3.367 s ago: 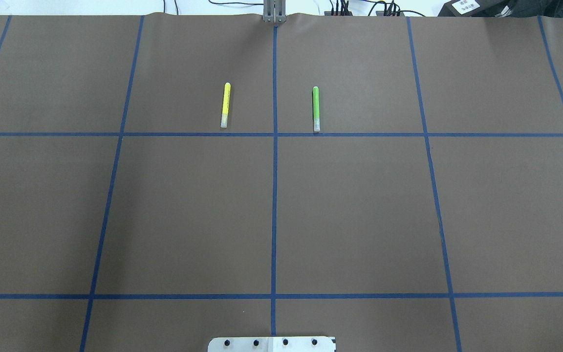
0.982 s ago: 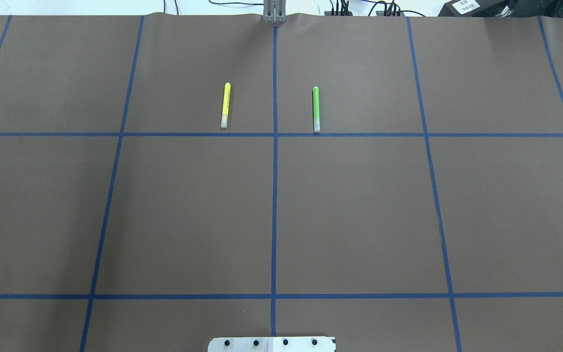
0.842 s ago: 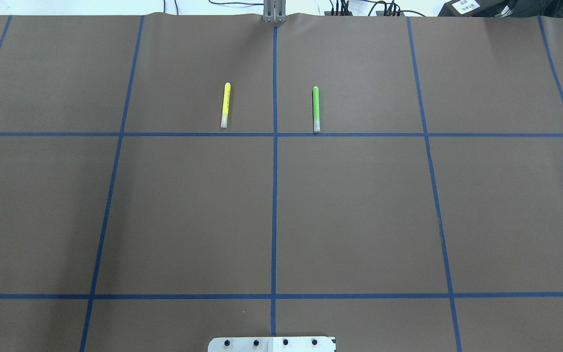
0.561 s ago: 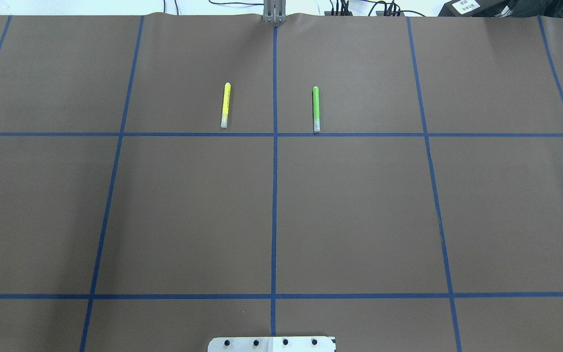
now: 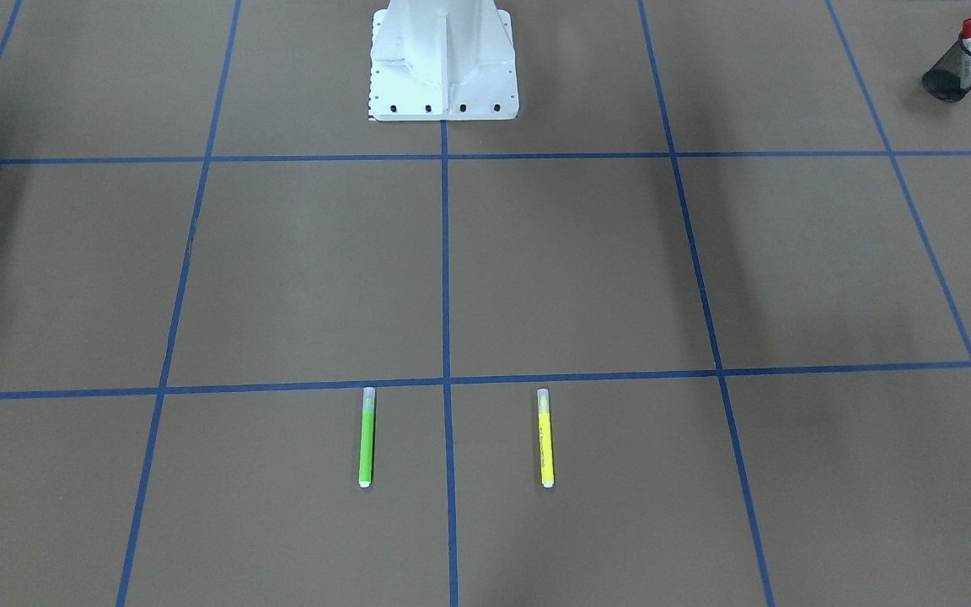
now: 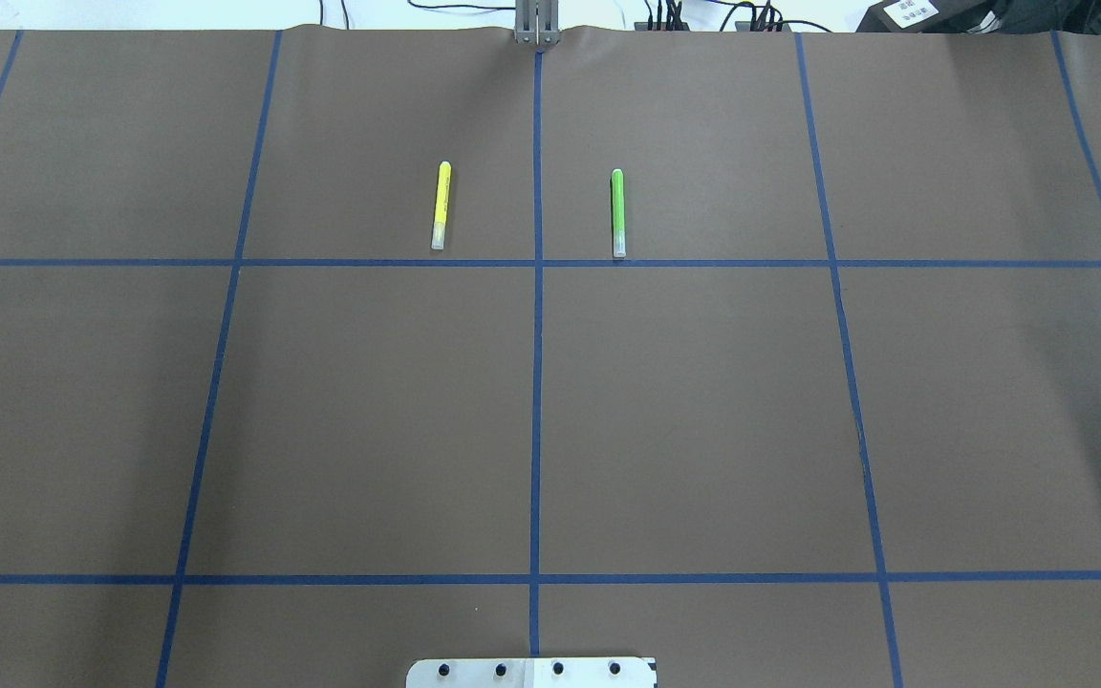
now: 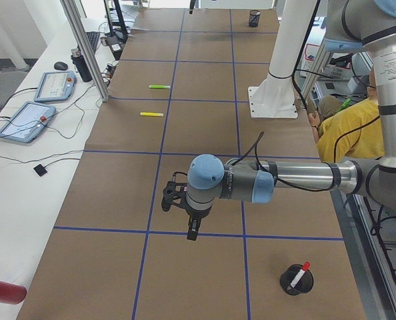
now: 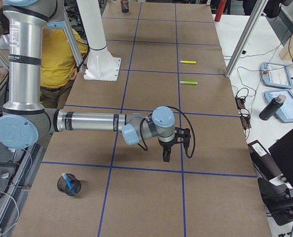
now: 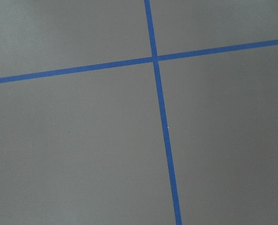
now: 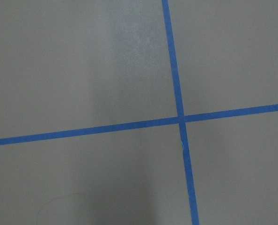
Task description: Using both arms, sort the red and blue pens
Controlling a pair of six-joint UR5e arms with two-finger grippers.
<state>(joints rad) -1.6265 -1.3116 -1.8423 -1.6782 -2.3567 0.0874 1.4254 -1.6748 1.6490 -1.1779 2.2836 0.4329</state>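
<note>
The red pen, white-barrelled with a red cap, stands in a black mesh cup at the table's end on my left side; the exterior left view has it too, red pen. A blue pen stands in another mesh cup at the opposite end. My left gripper hangs over a tape crossing, well short of the red pen's cup. My right gripper hangs over the mat likewise. Both show only in the side views, so I cannot tell whether they are open or shut.
A yellow pen and a green pen lie parallel on the far side of the brown mat, either side of the centre tape line. The white pedestal stands at the near edge. A person in a yellow shirt sits behind the robot.
</note>
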